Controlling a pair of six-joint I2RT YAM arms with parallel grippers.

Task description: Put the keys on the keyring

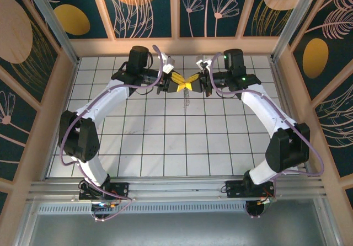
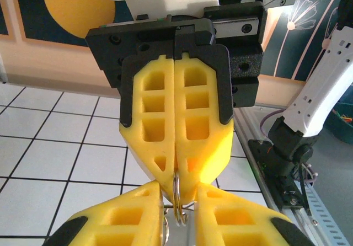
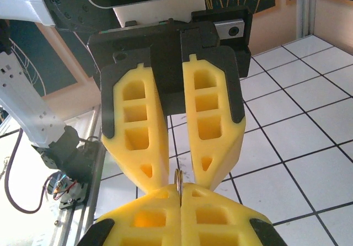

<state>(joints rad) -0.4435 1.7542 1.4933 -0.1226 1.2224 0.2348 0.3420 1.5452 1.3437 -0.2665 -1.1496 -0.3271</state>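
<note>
The keyring (image 2: 180, 199), a thin double metal loop seen edge-on, is pinched at its top by my right gripper (image 3: 180, 190), which is shut on it. My left gripper (image 2: 180, 202) faces the right one tip to tip, its yellow fingers (image 2: 116, 218) a small way apart on either side of the ring and of the right gripper's tip. Both grippers meet above the far middle of the table, left gripper (image 1: 177, 84) and right gripper (image 1: 193, 83), with the ring's greyish metal pieces (image 1: 186, 98) dangling below them. The keys are visible.
White tiled table (image 1: 165, 141) inside wooden walls with patterned panels. Both arms arch inward from their bases at the near edge. An aluminium rail (image 1: 176, 190) runs along the front.
</note>
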